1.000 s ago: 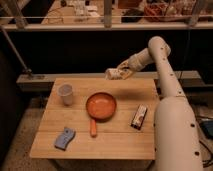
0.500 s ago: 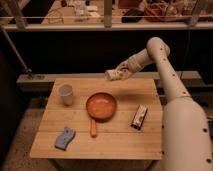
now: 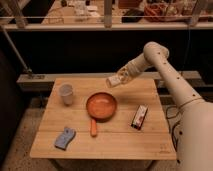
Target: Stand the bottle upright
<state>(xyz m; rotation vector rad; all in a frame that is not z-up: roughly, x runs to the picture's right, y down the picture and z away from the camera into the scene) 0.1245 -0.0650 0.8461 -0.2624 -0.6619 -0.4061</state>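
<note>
Change: tool and bottle sit slightly lower than half a second ago; everything on the table lies as before.
Tool: above the rear edge of the table, right of centre, closed on the bottle. Its fingers blend with the bottle and cannot be told apart.
Bottle: off the table, held in the tool, tilted close to horizontal with its free end pointing left and a little down. Which end carries the cap cannot be made out; the right part is hidden in the tool.
Arm: enters from the lower right, rises to a bend at upper right, then reaches left and down to the tool. Its lower section is cut off by the right and bottom edges.
Cup: upright on the left side of the table, well apart from the bottle.
Pan: orange, at table centre, below and just left of the bottle, handle pointing to the front edge. Contents cannot be told.
Packet: dark, flat, on the right side, near the pan but apart from it. Its print is unreadable.
Sponge: blue, near the front left corner.
Table: wooden; its rear right part is partly in shadow.
</note>
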